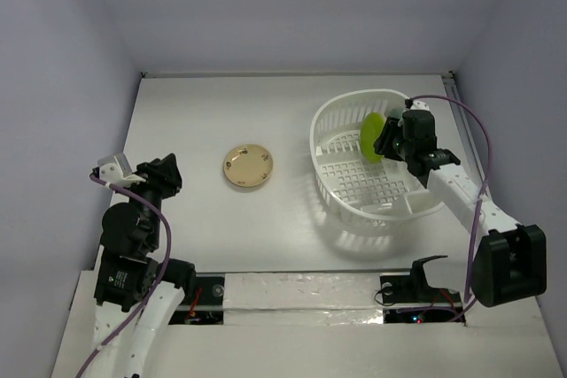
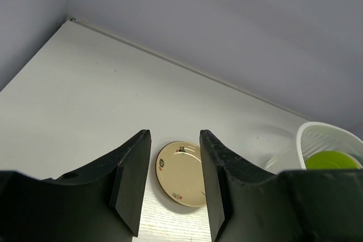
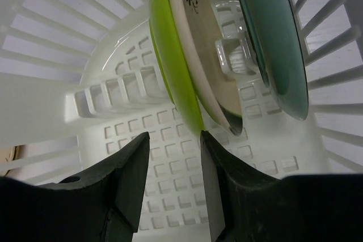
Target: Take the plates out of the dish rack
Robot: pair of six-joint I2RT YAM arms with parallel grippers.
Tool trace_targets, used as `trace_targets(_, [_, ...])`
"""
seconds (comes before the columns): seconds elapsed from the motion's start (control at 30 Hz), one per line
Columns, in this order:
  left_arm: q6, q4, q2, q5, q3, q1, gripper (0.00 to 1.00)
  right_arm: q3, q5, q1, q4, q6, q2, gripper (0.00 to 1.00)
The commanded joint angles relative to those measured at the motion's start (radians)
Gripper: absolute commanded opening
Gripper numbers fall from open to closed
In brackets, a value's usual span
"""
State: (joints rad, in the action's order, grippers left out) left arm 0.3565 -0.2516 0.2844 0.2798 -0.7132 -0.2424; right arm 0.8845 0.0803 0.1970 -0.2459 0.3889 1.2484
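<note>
The white slotted dish rack stands at the right of the table. In the right wrist view three plates stand on edge inside the dish rack: lime green, cream-beige and teal. My right gripper is open inside the rack, and in its wrist view its right finger tip sits at the lime plate's lower edge. The lime plate shows from above. An amber-tan plate lies flat mid-table. My left gripper is open and empty, facing that plate from a distance.
Purple walls close the table on the left, back and right. Bare table lies between the amber-tan plate and the rack. In the left wrist view the rack shows at the right edge with the lime plate inside.
</note>
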Motion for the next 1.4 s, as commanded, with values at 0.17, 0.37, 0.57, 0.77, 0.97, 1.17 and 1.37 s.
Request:
trace_targets(0.17, [-0.005,0.038,0.006,-0.008,-0.008,-0.006,0.37,0.022,0.033,-0.016,0.051,0.004,0.037,0.47])
trace_targets(0.37, [-0.005,0.040,0.010,-0.008,-0.008,-0.006,0.37,0.039,0.039,-0.016,0.080,-0.012,0.059,0.47])
trace_targets(0.57, [-0.005,0.040,0.010,-0.010,-0.006,-0.006,0.37,0.077,-0.007,-0.016,0.117,-0.050,0.105,0.48])
trace_targets(0.77, [-0.005,0.040,0.013,-0.011,-0.006,-0.006,0.37,0.108,-0.057,-0.016,0.132,-0.079,0.132,0.46])
trace_targets(0.97, [-0.004,0.043,0.016,-0.014,-0.006,-0.006,0.37,0.125,-0.073,-0.016,0.137,-0.096,0.144,0.34])
trace_targets(1.17, [-0.005,0.043,0.016,-0.014,-0.006,-0.006,0.37,0.146,-0.073,-0.016,0.128,-0.111,0.184,0.20])
trace_targets(1.37, [-0.004,0.043,0.022,-0.013,-0.006,-0.006,0.37,0.175,-0.116,-0.016,0.119,-0.120,0.186,0.03])
